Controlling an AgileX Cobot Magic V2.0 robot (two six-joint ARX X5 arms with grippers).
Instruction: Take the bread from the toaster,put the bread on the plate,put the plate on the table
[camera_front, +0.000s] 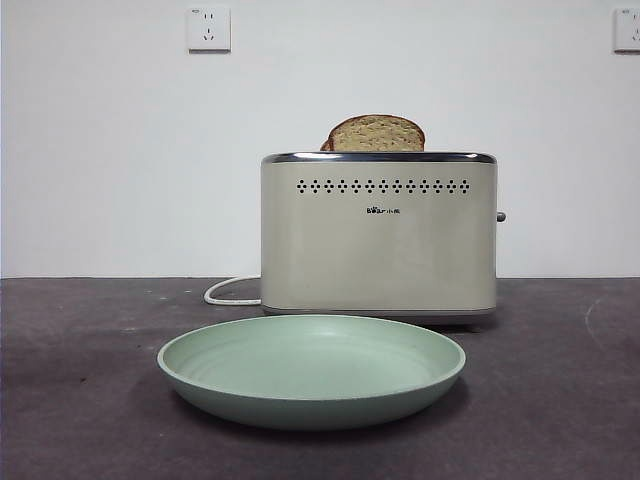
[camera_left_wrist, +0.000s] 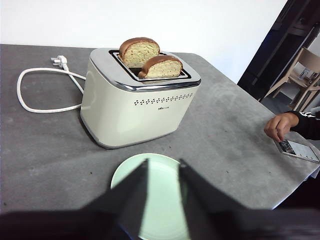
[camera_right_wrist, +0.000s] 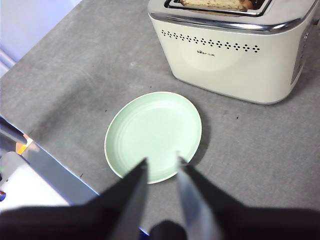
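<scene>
Bread (camera_front: 377, 133) sits in the toaster (camera_front: 379, 240); plate (camera_front: 311, 370) on desk (camera_front: 80, 400); both grippers' jaws slightly spread, holding nothing.

Both arms raised, left gripper (camera_left_wrist: 163, 175) & right gripper (camera_right_wrist: 161, 172) fingers slightly apart, holding nothing.

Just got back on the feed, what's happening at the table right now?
Nothing is being handled yet. Two slices stand in the toaster; the bread sticks up higher than the second slice beside it. The plate lies bare on the table in front of the toaster. The left gripper and the right gripper both hover back from the plate, open and holding nothing. At the table's edge, a person's hand rests by a small device.
</scene>
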